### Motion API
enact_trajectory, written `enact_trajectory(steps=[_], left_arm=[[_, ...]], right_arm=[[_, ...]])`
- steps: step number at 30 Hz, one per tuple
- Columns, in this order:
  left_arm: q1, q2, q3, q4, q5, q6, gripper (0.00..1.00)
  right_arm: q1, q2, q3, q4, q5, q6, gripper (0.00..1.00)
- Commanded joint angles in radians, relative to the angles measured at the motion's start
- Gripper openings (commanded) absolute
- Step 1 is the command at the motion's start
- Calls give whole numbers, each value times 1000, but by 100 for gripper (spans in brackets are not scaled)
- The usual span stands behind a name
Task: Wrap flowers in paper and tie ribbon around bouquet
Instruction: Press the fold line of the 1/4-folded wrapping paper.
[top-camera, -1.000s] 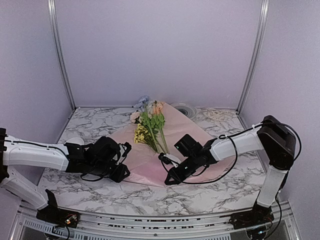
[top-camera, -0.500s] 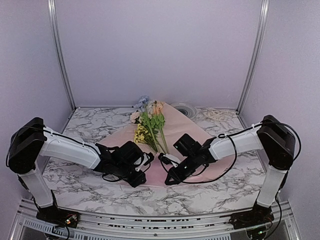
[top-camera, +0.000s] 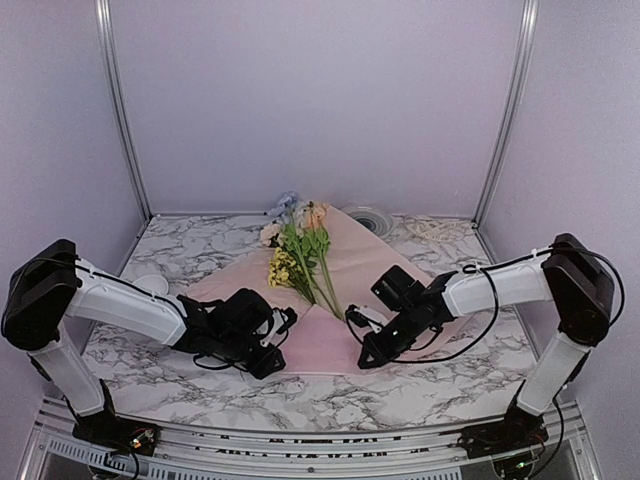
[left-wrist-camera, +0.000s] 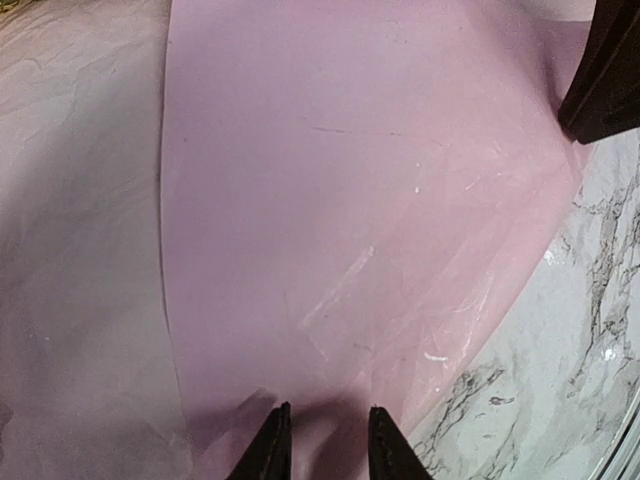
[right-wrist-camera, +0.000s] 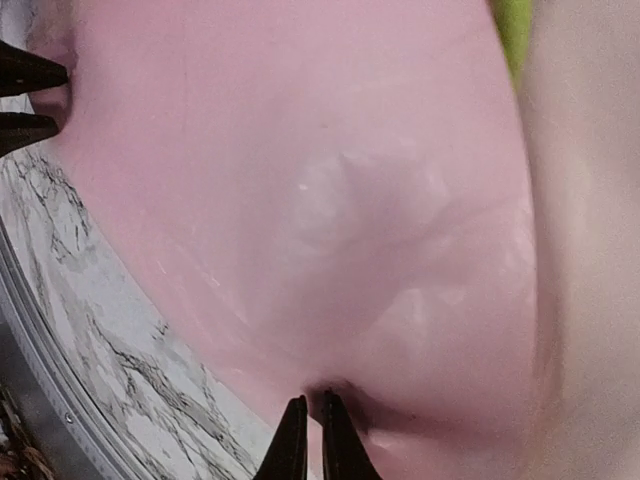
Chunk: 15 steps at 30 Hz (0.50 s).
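The pink paper lies spread on the marble table, with the flowers resting loose on its far half, blooms toward the back wall. My right gripper is shut on the paper's near edge, which puckers at its tips. My left gripper sits low at the near left edge of the sheet. Its jaws stand a little apart over the paper. Green stems show in the right wrist view. The cream ribbon lies at the back right. No wrapped bouquet is in view.
A round ringed plate sits at the back just past the paper's far corner. Metal posts and lilac walls close in the back and sides. A metal rail runs along the table's near edge.
My right gripper has moved right, taking the paper's near edge with it. My left arm swung in from the left corner to the near edge, then eased back a little.
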Motion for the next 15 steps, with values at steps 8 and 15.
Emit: enact_trajectory(steps=[8, 15], left_arm=[[4, 19, -55, -109, 20, -9, 27], [4, 20, -81, -99, 23, -6, 26]], right_arm=[[-151, -137, -137, -190, 132, 39, 8], [-231, -242, -149, -305, 223, 54, 7]])
